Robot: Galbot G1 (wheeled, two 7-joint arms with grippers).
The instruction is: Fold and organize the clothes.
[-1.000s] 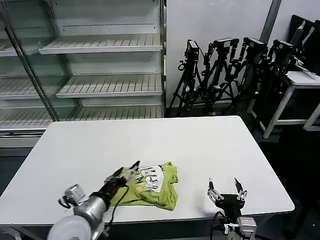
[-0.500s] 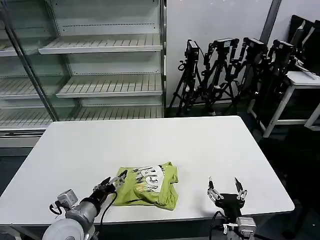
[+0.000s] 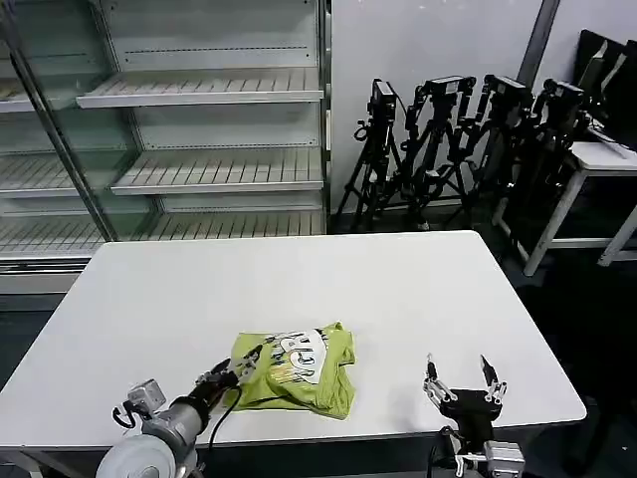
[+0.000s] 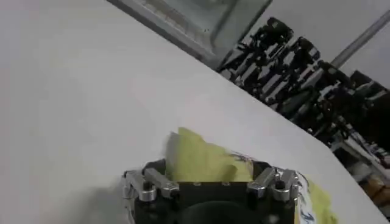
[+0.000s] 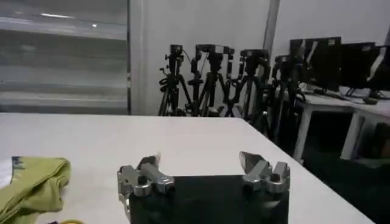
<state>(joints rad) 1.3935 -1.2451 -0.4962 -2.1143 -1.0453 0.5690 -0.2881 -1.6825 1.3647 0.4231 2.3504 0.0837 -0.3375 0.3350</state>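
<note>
The clothes are one lime T-shirt (image 3: 304,376), lying folded in a small bundle near the front of the white table (image 3: 299,269), with a white printed patch on top. My left gripper (image 3: 239,366) is low at the bundle's left edge, open; in the left wrist view its spread fingers (image 4: 148,184) flank the yellow fabric (image 4: 204,159). Near the table's front right edge, well apart from the shirt, my right gripper (image 3: 464,376) stands open and holds nothing (image 5: 201,163). The right wrist view catches the shirt (image 5: 30,182) off to the side.
Empty white display shelves (image 3: 199,129) stand behind the table on the left. Black camera tripods (image 3: 448,139) cluster at the back right, beside another white table (image 3: 607,159). Bare tabletop lies behind and to both sides of the shirt.
My left gripper drew back from above the shirt toward the front left, then came forward again to the bundle's left edge. The right gripper shifted slightly to the right.
</note>
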